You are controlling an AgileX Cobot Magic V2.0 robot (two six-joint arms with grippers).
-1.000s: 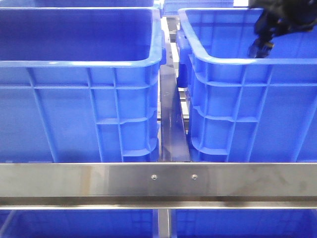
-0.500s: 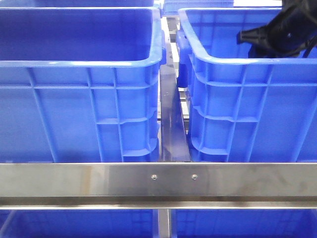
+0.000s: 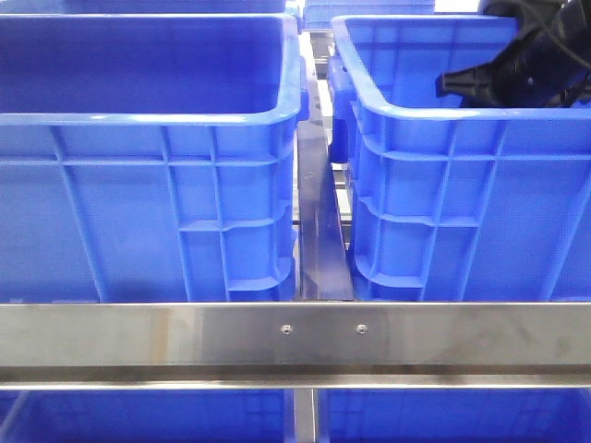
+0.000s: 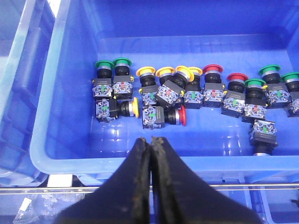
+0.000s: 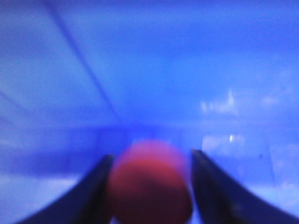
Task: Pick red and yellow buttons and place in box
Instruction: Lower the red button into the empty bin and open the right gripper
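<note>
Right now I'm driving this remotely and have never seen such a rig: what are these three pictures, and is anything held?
It is a two-armed robot. The front view looks forward over two blue crates; the dark shape over the right crate is the right arm. The other two pictures come from cameras on each wrist. The left gripper, fingers together and empty, hovers over a crate of green, yellow and red push buttons. The right gripper grips a red button, blurred, over blue plastic.
</note>
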